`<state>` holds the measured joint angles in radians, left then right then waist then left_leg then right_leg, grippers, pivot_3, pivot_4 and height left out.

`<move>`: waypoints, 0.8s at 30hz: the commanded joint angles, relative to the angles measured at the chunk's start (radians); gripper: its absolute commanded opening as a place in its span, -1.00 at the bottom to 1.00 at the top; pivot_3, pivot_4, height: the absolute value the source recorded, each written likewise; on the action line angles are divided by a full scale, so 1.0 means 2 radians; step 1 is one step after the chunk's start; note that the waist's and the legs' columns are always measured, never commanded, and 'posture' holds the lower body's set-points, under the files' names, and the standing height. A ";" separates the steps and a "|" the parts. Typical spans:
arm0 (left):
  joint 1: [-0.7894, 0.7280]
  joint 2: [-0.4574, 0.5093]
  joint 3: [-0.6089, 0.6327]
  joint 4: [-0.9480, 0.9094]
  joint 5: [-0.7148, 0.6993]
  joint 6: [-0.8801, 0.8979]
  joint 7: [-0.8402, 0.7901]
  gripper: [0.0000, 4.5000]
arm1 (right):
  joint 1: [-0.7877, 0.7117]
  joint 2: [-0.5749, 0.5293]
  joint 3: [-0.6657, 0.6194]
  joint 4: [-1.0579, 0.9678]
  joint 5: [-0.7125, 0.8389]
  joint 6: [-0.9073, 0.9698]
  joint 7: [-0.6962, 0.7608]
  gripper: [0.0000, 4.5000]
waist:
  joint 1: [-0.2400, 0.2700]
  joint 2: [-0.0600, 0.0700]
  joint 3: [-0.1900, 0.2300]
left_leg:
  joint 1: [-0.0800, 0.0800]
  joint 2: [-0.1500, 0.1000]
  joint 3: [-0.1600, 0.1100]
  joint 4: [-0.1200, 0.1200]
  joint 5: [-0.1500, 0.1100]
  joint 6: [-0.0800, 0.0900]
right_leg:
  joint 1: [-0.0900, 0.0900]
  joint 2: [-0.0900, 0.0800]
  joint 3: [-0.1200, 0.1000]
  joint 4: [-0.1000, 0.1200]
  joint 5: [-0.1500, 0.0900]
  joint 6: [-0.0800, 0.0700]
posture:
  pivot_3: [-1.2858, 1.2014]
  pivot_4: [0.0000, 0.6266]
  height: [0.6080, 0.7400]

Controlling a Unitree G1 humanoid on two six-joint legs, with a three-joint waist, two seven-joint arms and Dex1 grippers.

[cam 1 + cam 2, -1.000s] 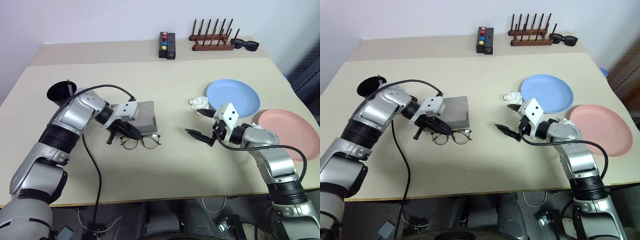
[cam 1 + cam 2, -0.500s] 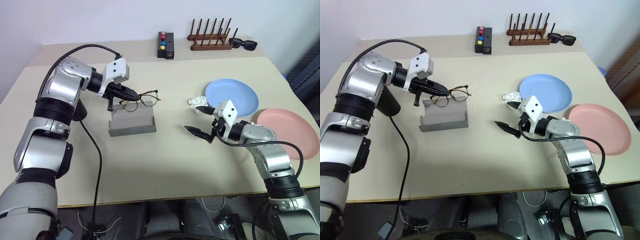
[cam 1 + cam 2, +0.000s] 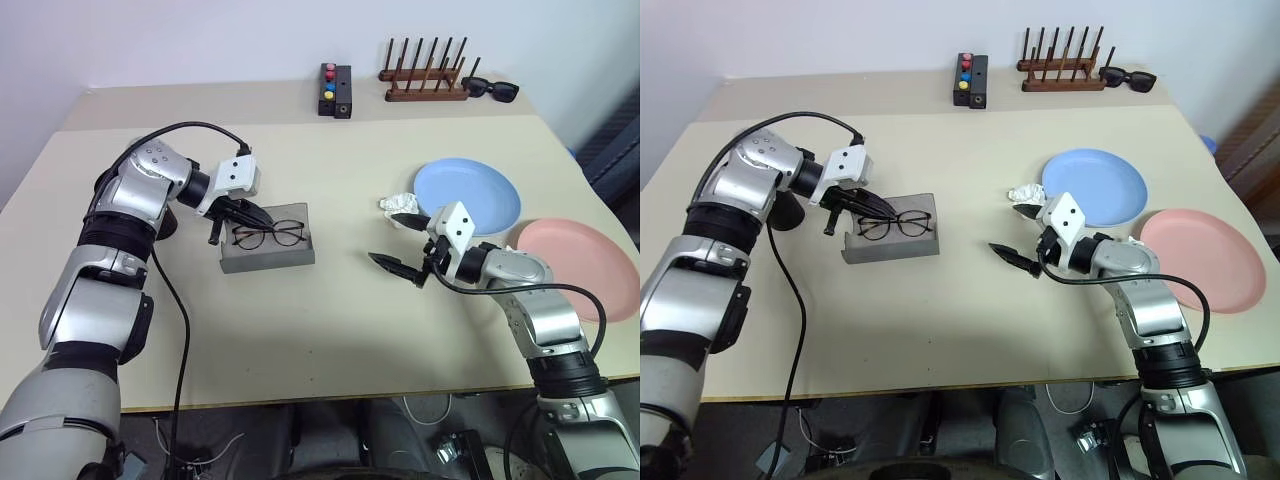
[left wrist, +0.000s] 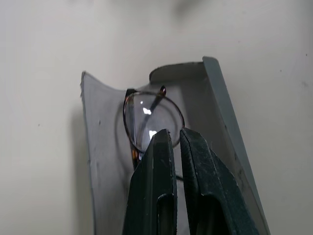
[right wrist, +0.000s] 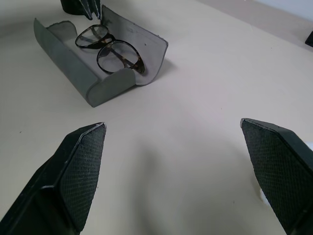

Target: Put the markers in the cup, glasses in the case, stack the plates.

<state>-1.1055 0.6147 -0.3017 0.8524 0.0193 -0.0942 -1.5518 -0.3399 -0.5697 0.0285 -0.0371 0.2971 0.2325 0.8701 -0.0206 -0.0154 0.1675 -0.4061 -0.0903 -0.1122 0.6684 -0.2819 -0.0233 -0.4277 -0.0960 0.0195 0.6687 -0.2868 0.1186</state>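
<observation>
On the table (image 3: 330, 330), in the left eye view, the grey case (image 3: 266, 252) lies open, and it serves as the landmark here. The glasses (image 3: 268, 236) sit inside it, lenses side by side along its length. The left gripper (image 3: 243, 217) reaches over the case's left end with its jaws closed at the middle of the glasses. The cup (image 3: 165, 222) stands just left of the case, mostly hidden behind the left arm. The right gripper (image 3: 400, 243) hovers to the right of the case with its jaws spread wide and nothing between them. Farther right of the case lie the blue plate (image 3: 468, 194) and, beyond it, the pink plate (image 3: 590, 266), their rims close together. A small crumpled white thing (image 3: 396, 205) lies at the blue plate's left edge. Behind the case, at the table's far side, are a black box with coloured buttons (image 3: 334, 90), a wooden rack (image 3: 425, 84) and black sunglasses (image 3: 490, 89).

In the right eye view the layout is the same.

In the left wrist view the closed jaws pinch the frame beside one lens, with the case's curved grey walls on either side.

In the right wrist view the open jaws have only bare table between them, with the case and the glasses lying in it at the upper left.
</observation>
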 commanded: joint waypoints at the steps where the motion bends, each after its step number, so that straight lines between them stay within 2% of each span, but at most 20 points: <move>1: 0.000 0.000 0.009 -0.015 0.002 0.003 0.003 -0.89 | 0.001 -0.005 -0.014 -0.021 0.005 -0.003 -0.001 1.00 | 0.000 0.000 0.000 | 0.000 0.000 0.000 0.000 0.000 0.000 | 0.000 0.000 0.000 0.000 0.000 0.000 | 0.03 -0.52 1.00; 9: -0.003 -0.003 0.000 0.008 0.032 -0.022 0.044 -0.89 | 0.001 -0.007 -0.015 -0.021 0.005 -0.001 -0.001 1.00 | 0.000 0.000 0.000 | 0.000 0.000 0.000 0.000 0.000 0.000 | 0.000 0.000 0.000 0.000 0.000 0.000 | 0.03 -0.52 1.00; 16: -0.022 0.002 -0.007 0.061 0.064 -0.064 0.038 -0.89 | 0.003 -0.006 -0.015 -0.024 0.005 0.001 -0.004 1.00 | 0.000 0.000 0.000 | 0.000 0.000 0.000 0.000 0.000 0.000 | 0.000 0.000 0.000 0.000 0.000 0.000 | 0.03 -0.52 1.00; 24: -0.041 -0.012 -0.010 0.107 0.086 -0.100 0.047 -0.89 | 0.010 -0.007 -0.018 -0.036 0.007 0.006 -0.009 1.00 | 0.001 0.000 0.000 | 0.000 0.000 0.000 0.000 0.000 0.000 | 0.000 0.000 0.000 0.000 0.000 0.000 | 0.03 -0.52 1.00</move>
<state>-1.1567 0.5917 -0.3315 1.0631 0.1870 -0.2749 -1.4603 -0.3199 -0.5720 0.0250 -0.0590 0.2983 0.2474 0.8568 -0.0181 -0.0154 0.1675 -0.4062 -0.0906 -0.1121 0.6687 -0.2819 -0.0233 -0.4276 -0.0960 0.0193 0.6687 -0.2868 0.1187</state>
